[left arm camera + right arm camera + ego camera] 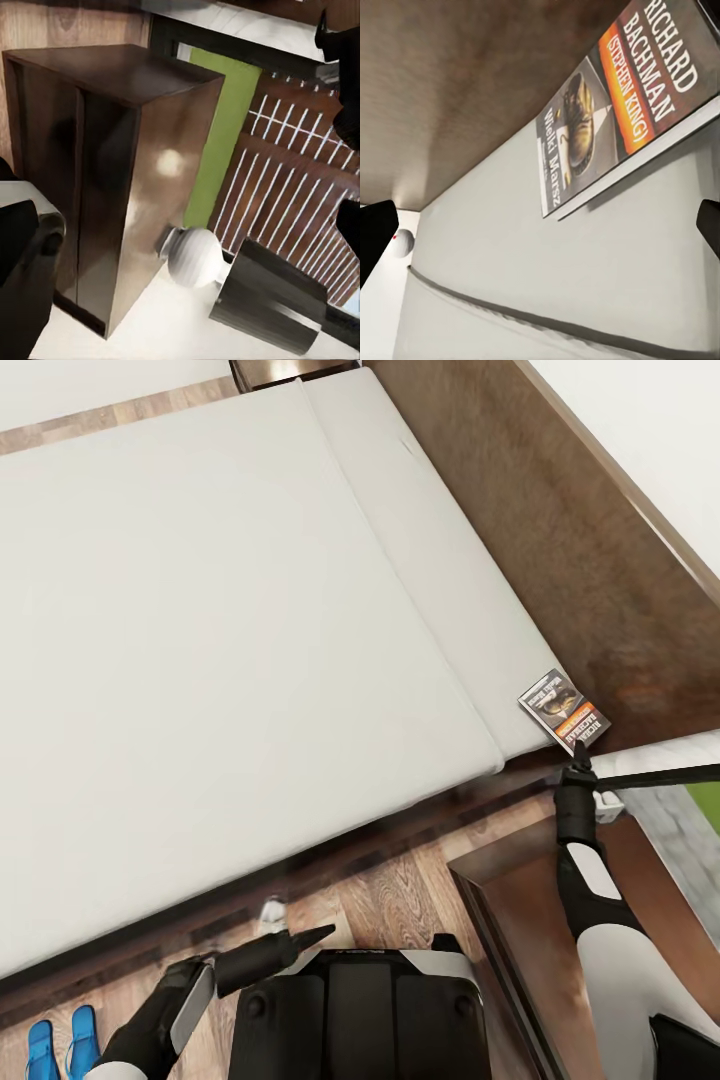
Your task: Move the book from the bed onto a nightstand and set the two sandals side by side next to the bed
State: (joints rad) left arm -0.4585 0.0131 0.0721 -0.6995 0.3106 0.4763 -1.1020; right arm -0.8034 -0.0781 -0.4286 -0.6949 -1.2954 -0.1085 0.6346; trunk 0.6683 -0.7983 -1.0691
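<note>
Your right gripper (579, 756), fingers spread apart, hovers just short of the book (564, 711) lying on the bed (230, 620) by its headboard; your left gripper's (318, 934) state I cannot tell.

Definitely a bedroom: big bed (230, 640) filling most of the frame, wooden headboard (560, 550) upper right, dark nightstand (520, 920) lower right, plank floor (390, 900) at the bottom.

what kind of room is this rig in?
A bedroom, most likely. A big bed with an off-white mattress and dark wood headboard takes up most of the head view. A dark wooden nightstand stands next to it, and blue sandals lie on the plank floor.
</note>
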